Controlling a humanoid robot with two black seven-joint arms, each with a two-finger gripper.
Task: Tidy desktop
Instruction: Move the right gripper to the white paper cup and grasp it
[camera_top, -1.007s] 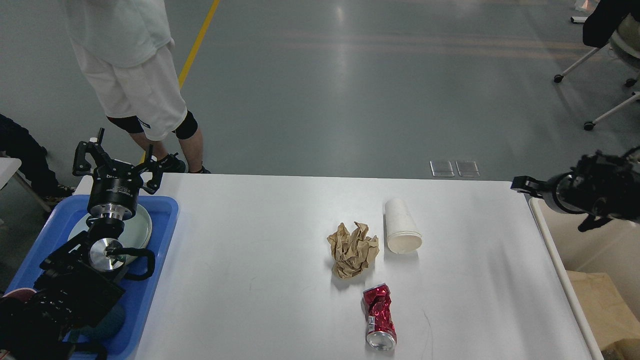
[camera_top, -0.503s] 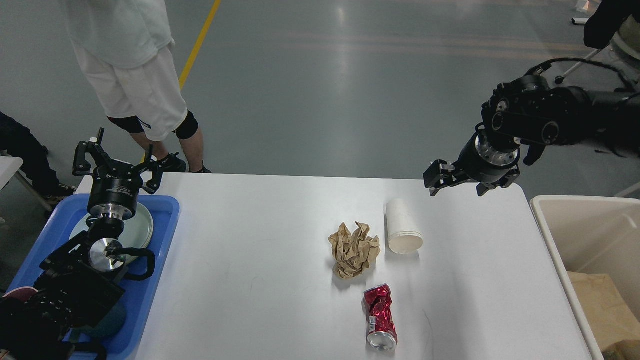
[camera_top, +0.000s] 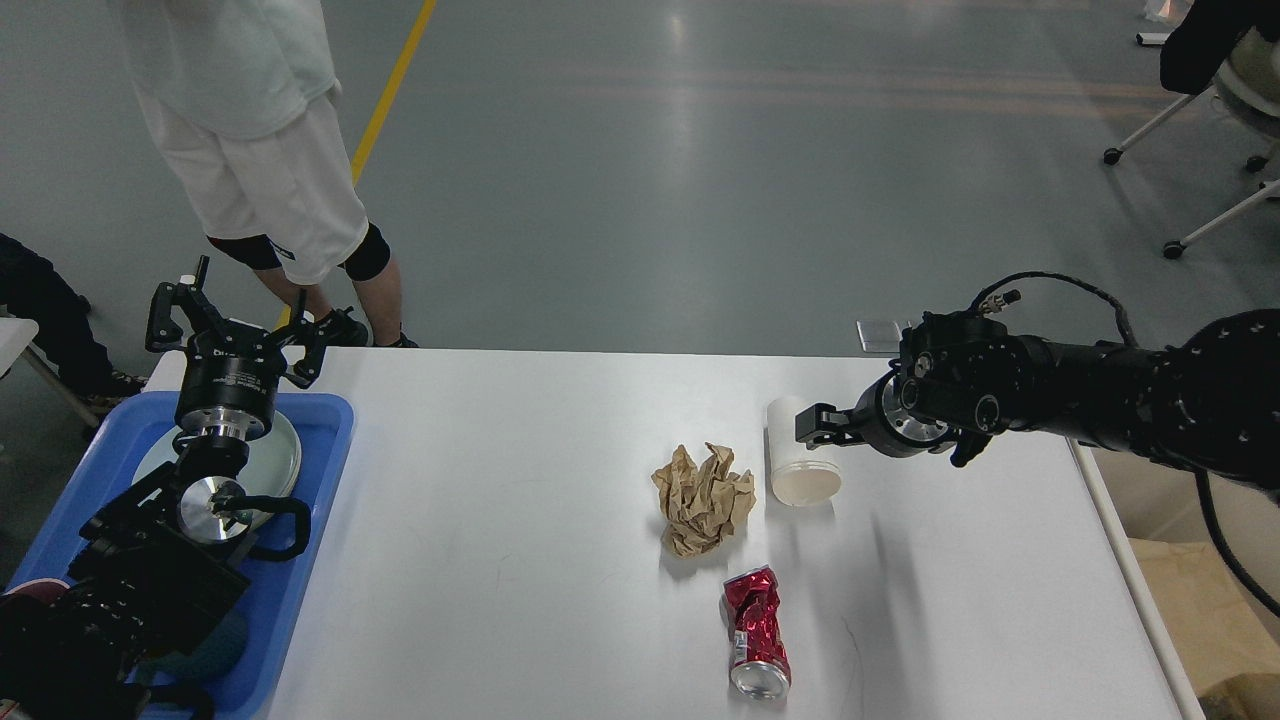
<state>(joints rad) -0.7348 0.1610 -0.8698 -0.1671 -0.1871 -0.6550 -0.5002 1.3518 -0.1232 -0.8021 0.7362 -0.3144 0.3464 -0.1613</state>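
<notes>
Your white surface (camera_top: 520, 560) still carries three bits of rubbish near its middle right: a paper cup (camera_top: 800, 465) lying on its side, a crumpled brown paper (camera_top: 703, 497) just beside it, and a crushed red can (camera_top: 755, 632) nearer to you. What changed is your right pincer (camera_top: 815, 425): it has swung in from the right edge and dropped low, now at the cup's far end, fingers too dark to say how wide they stand. You look set to take the cup first. Your left pincer (camera_top: 235, 318) hangs spread and empty over the blue tray (camera_top: 320, 440), unmoved.
</notes>
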